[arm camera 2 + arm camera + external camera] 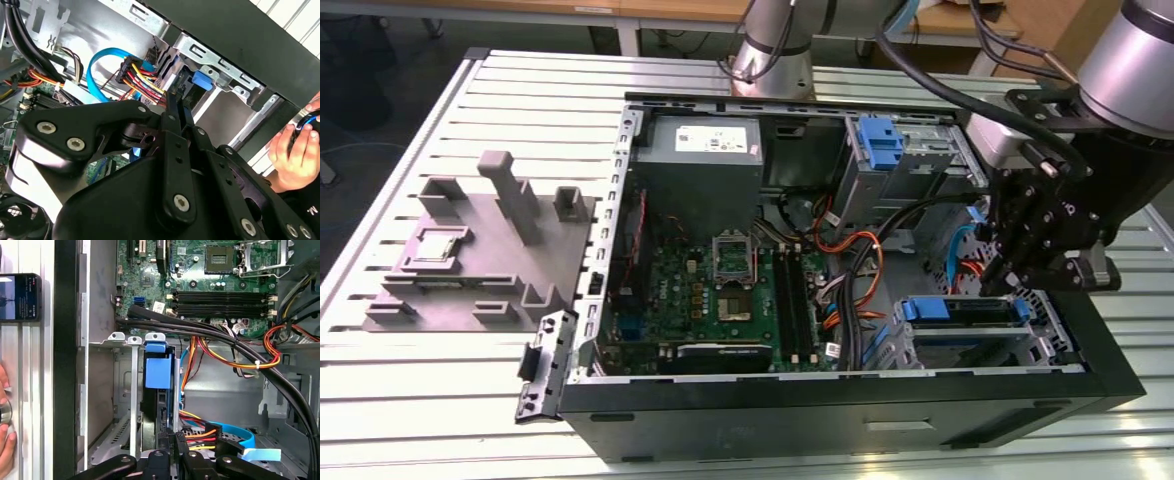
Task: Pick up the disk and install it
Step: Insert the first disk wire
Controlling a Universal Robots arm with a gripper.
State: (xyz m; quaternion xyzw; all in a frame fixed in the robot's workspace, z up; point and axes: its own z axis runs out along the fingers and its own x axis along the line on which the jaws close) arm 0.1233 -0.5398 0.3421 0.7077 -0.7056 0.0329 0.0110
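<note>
The gripper (1031,262) hung inside the open computer case (854,395); its fingers (172,112) were nearly closed, just above the bay-seated disk (159,371), apparently pressing it home.

Slatted metal table (454,420), wooden desks (587,10)

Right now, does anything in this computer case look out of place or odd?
A hand sits just outside the case wall, near the end effector, and a phone lies on the table. Inside, nothing looks damaged.
</note>
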